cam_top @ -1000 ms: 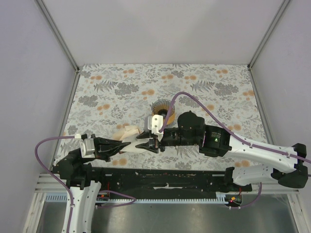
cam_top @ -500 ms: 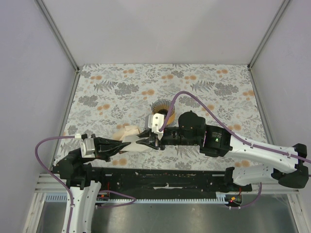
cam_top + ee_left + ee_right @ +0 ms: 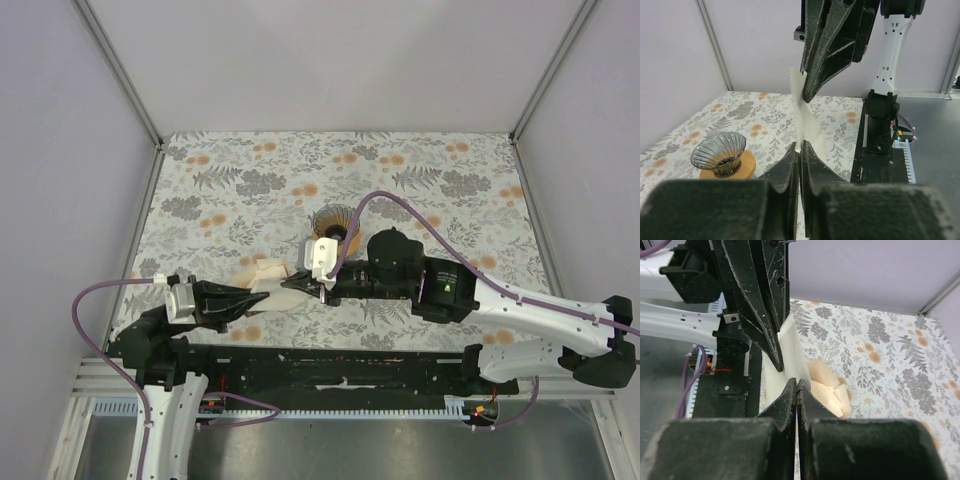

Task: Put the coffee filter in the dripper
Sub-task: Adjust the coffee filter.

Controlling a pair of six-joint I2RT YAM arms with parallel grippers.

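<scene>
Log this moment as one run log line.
left end effector: shut on coffee filter | right end effector: shut on coffee filter | dripper: empty

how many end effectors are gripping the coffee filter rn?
2. The left end effector pinches the coffee filter from the left, and the right end effector pinches it from the right.

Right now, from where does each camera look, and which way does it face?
Top external: above and behind the arm bases, looking down on the table; both arms show, left gripper and right gripper closed on the coffee filter.
Left wrist: on the left arm, facing the right gripper, the dripper low on the picture's left; own fingers at bottom.
Right wrist: on the right arm, facing the left gripper; own fingers at bottom.
Shared: both wrist views show the pinched filter.
</scene>
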